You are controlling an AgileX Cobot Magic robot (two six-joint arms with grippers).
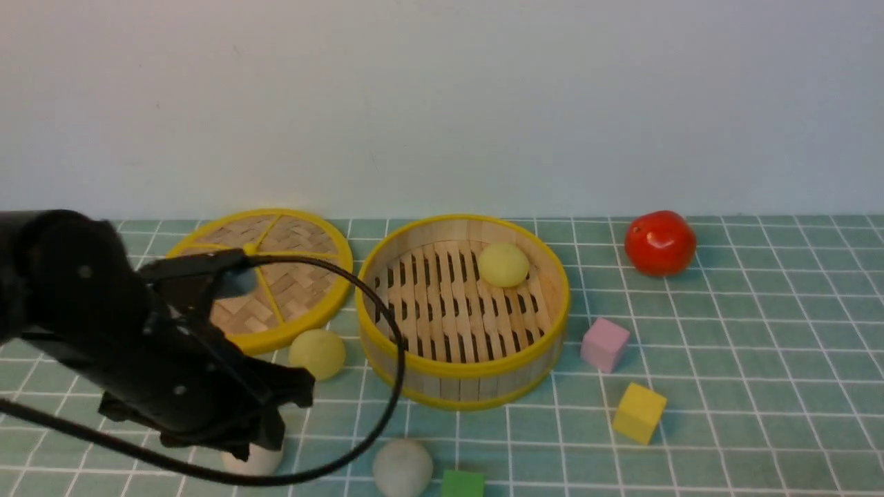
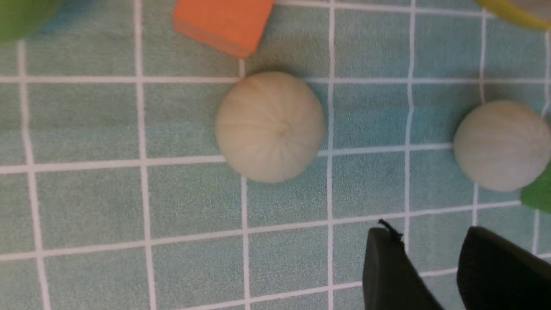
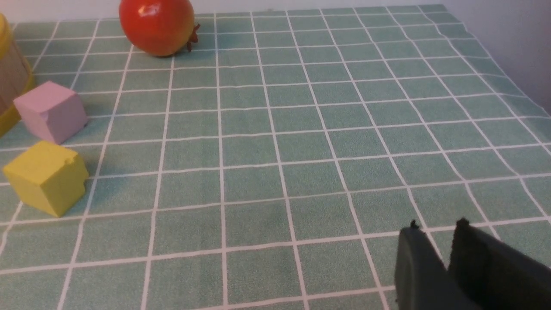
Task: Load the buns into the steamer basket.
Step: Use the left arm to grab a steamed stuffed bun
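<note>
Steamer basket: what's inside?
The steamer basket holds one yellow-green bun on its slats near the far wall. The near wall hides the floor strip behind it.

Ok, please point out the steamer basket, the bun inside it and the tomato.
steamer basket (image 1: 463, 385), front view, near wall.
bun inside it (image 1: 503, 264), front view, its middle.
tomato (image 1: 660, 242), front view, its middle.

The left arm (image 1: 103, 324) leans low over the tabletop's (image 1: 760, 386) near left corner, its left gripper (image 2: 426, 234) pointing down with jaws apart and empty. The right gripper (image 3: 438, 228) hangs low toward the right edge, jaws slightly apart, holding nothing.
</note>
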